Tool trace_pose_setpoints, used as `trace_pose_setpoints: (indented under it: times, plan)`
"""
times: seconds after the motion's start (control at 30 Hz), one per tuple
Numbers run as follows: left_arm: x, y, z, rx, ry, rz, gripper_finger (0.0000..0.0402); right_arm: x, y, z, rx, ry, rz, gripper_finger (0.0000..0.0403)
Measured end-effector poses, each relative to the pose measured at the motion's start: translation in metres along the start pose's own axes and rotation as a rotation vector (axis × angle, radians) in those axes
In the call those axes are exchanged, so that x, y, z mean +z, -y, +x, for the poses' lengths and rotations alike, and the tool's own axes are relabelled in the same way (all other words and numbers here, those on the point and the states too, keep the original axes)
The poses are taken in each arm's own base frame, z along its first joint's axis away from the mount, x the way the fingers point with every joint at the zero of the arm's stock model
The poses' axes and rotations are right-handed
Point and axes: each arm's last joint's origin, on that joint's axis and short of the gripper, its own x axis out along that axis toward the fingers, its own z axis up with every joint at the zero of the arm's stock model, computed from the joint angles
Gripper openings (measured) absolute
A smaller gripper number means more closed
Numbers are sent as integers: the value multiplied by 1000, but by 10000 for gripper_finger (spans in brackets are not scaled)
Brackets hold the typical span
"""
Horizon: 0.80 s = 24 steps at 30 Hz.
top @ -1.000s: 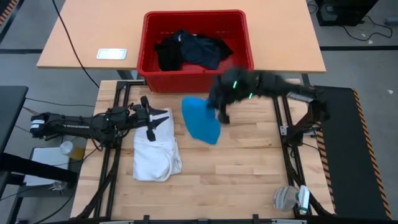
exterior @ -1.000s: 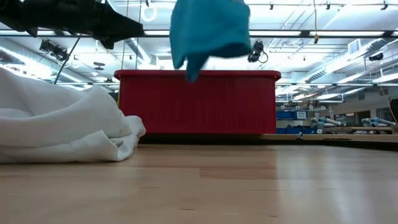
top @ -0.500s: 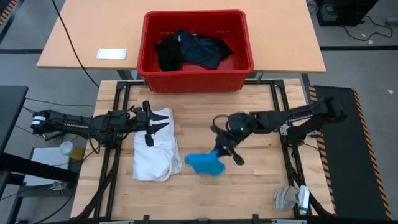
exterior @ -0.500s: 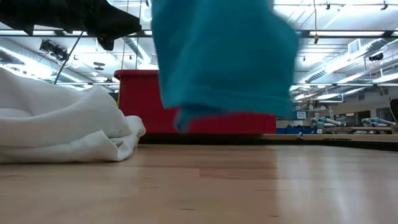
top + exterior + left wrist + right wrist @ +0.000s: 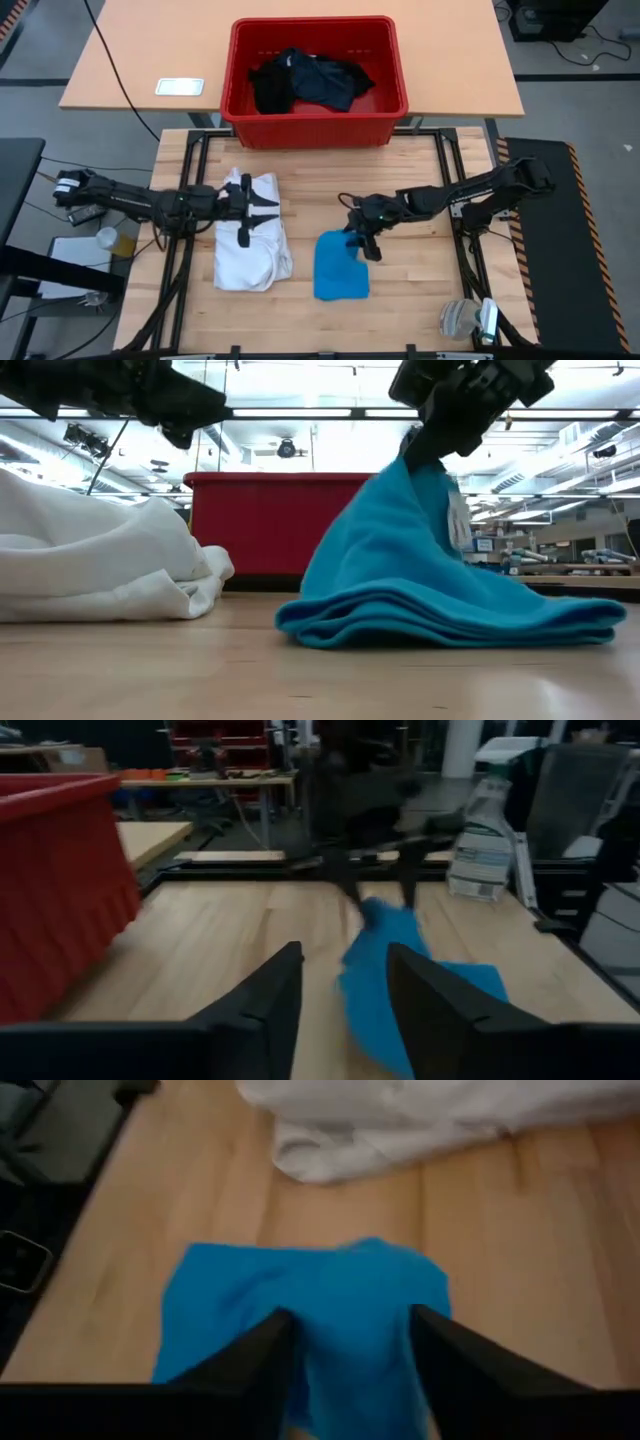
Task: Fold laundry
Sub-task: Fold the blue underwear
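The small bright blue piece (image 5: 340, 268) lies in a heap on the wooden table, right of centre. In the low view its upper end (image 5: 420, 480) rises to my right gripper (image 5: 362, 240), which slants down over its far end with its fingers apart. The white shirt (image 5: 250, 250) lies bunched on the table's left half. My left gripper (image 5: 252, 212) hovers level above the shirt's far part, open and holding nothing, pointing toward the blue piece (image 5: 400, 970). Black garments (image 5: 310, 80) lie in the red crate (image 5: 315, 125) beyond the far edge. My right gripper has the blue piece's upper end (image 5: 350, 1310) between its two spread fingers (image 5: 255, 1370), coming from above and slanting down. The cloth rises in a peak to the fingers while its lower folds (image 5: 450, 625) rest on the table. I cannot tell whether the fingers clamp it.
The red crate (image 5: 260, 530) stands on a second table past the far edge. A spray bottle (image 5: 480, 850) stands at the near right corner. Bare wood (image 5: 400, 180) shows between the crate and the cloths and along the near edge.
My right gripper has swept down from in front of the crate toward the near edge, carrying the blue piece. The piece hung clear of the table before; now its lower part lies heaped on the wood with only its top held up. My left gripper has shifted toward the near edge over the shirt.
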Motion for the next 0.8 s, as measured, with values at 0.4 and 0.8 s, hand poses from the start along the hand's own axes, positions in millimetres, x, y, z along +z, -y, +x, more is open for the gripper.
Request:
trace_pose_setpoints:
  times: [0.4, 0.8]
  plan:
    - [-5, 7, 10, -19, -6, -75, 243, 19, -6, -37, -207, -176, 44, 309]
    - [-2, 6, 42, 27, -197, -101, 209, -34, -3, -5, -99, 42, 102, 266]
